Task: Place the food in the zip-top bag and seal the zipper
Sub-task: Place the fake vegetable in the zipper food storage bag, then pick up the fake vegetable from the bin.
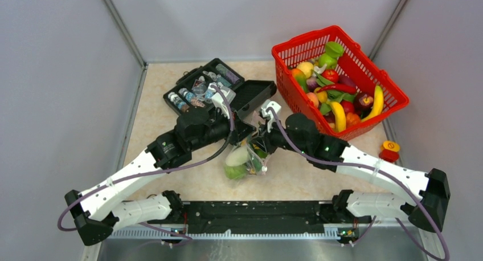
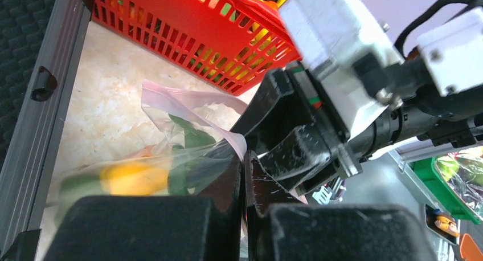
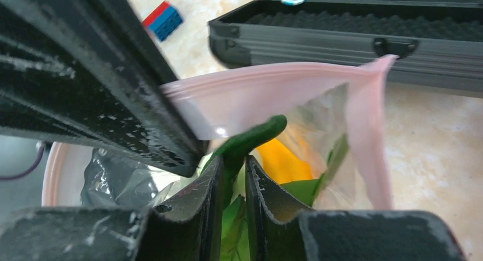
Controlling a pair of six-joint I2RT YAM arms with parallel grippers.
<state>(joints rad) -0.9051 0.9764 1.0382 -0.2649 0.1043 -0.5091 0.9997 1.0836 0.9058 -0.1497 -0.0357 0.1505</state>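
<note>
The zip-top bag [image 1: 242, 163] lies on the table between my two arms, with white, green and yellow food inside. My left gripper [image 2: 246, 158] is shut on the bag's pinkish zipper [image 2: 188, 98] strip at the mouth edge. In the right wrist view the zipper [image 3: 267, 81] stands open above the bag. My right gripper [image 3: 233, 161] reaches into the mouth, its fingers slightly apart, with green food just beyond them [image 3: 256, 133]. A yellow piece [image 3: 282, 161] lies deeper inside. From above, both grippers meet over the bag, left gripper [image 1: 244, 137] and right gripper [image 1: 259, 147].
A red mesh basket [image 1: 305, 39] full of toy fruit stands at the back right. An open black case [image 1: 250, 93] with small bottles sits at the back centre, close behind the bag. A small red and yellow object [image 1: 390, 151] lies at the right edge.
</note>
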